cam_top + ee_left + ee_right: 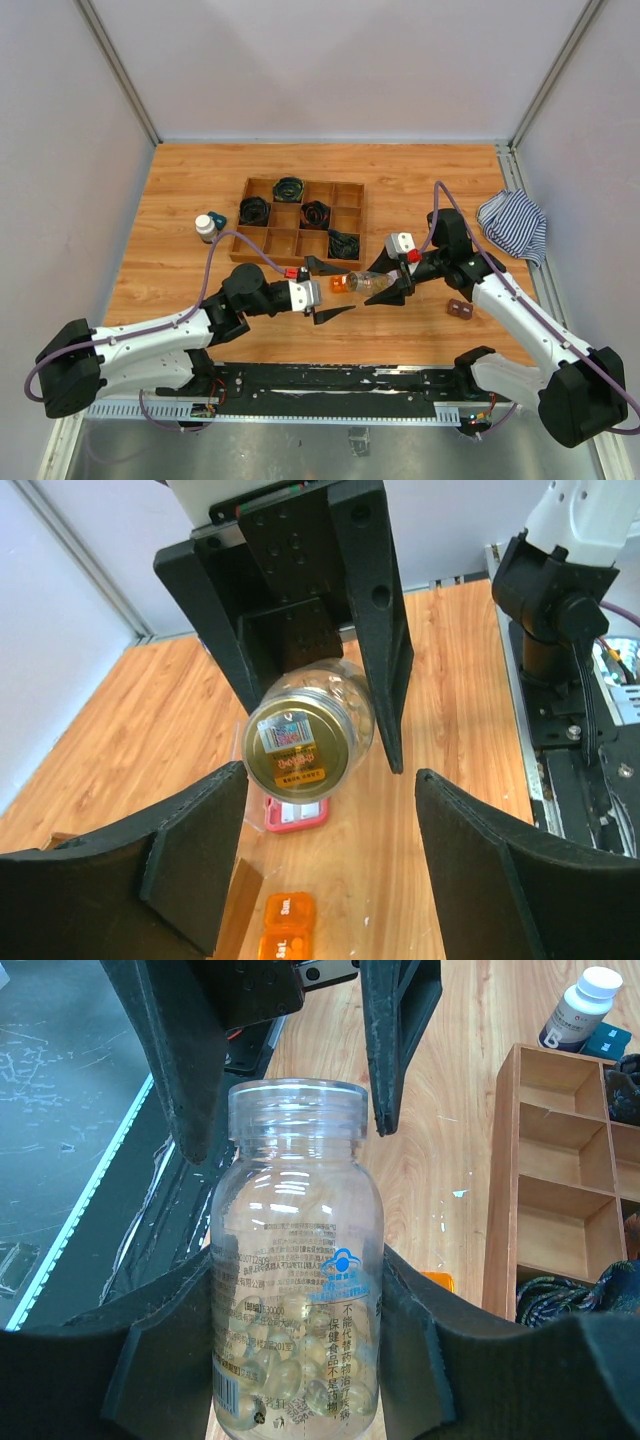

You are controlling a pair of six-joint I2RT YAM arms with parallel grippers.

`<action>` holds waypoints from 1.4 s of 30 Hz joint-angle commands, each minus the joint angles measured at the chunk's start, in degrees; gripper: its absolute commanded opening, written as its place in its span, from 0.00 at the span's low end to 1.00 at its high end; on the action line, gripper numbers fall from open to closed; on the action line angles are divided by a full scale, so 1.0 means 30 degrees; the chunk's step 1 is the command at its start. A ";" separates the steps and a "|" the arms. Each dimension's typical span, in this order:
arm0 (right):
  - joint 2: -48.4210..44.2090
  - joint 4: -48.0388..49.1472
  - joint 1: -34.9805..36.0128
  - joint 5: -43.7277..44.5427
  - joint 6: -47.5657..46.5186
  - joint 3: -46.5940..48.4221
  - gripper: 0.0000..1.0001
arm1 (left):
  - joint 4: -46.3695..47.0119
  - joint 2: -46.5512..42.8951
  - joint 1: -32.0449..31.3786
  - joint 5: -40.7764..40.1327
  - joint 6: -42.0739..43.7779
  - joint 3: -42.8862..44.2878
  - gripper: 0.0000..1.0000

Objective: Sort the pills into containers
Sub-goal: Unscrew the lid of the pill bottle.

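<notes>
A wooden table (200, 180) lies between pale grey walls, and both arms reach over its middle part. The right gripper (388, 282) is closed around the body of the small clear cylindrical vial (295, 1260) and holds it lying on its side above the table, with pale translucent pills (290, 1380) gathered at the end next to this gripper. The other end of the vial points at the left gripper (345, 290), whose jaws stand wide apart, one on each side of that end, without touching it. From the left wrist this end shows a gold round face with a small label; it is perhaps a seal, but I cannot tell surely. Below the vial, just ahead of the left fingers (190, 850), the flat pink translucent rectangular box (297, 816) lies on the table, and a small orange block (285, 928) lies directly under them. The small white bottle with white cap (205, 227) stands upright far from both grippers, beside the large wooden compartment tray (300, 218).
</notes>
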 commanded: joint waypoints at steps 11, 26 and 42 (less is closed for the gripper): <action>-0.0232 -0.0090 0.0060 -0.0672 -0.0094 0.0216 0.01 | 0.3437 0.0145 0.0112 -0.0456 -0.1385 0.0303 0.67; -0.0297 -0.0076 0.0060 -0.0701 -0.0071 0.0230 0.01 | 0.2933 0.0841 0.0097 -0.0114 -0.1463 0.0687 0.61; -0.0322 -0.0103 0.0060 -0.0591 -0.0065 0.0218 0.01 | 0.2881 0.0795 0.0117 0.0549 -0.3523 0.0827 0.11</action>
